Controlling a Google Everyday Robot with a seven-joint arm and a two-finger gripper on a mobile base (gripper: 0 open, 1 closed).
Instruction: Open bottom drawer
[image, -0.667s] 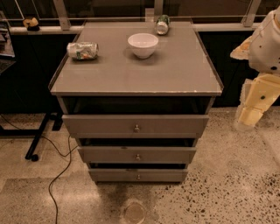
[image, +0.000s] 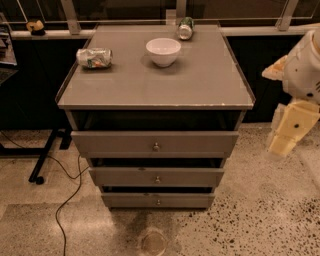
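Note:
The bottom drawer (image: 130, 200) is the lowest and narrowest of three grey fronts on the cabinet, just above the floor, with a small round metal knob (image: 158, 202) at its centre. A dark gap shows above its front. The middle drawer (image: 125, 176) and the widest top drawer (image: 115, 142) sit above it. My gripper (image: 285, 140), a cream-coloured piece on the white arm (image: 305, 70), hangs at the right edge of the view. It is beside the cabinet and higher than its top, well apart from every knob and holding nothing.
On the cabinet top (image: 200, 85) stand a white bowl (image: 163, 51), a crushed can (image: 94, 57) lying on the left and a green can (image: 185, 28) at the back. A black cable (image: 67, 200) and a stand's foot (image: 42, 160) lie on the speckled floor at left.
The arm and gripper at the right have sunk slightly. The drawers and the things on top have not moved.

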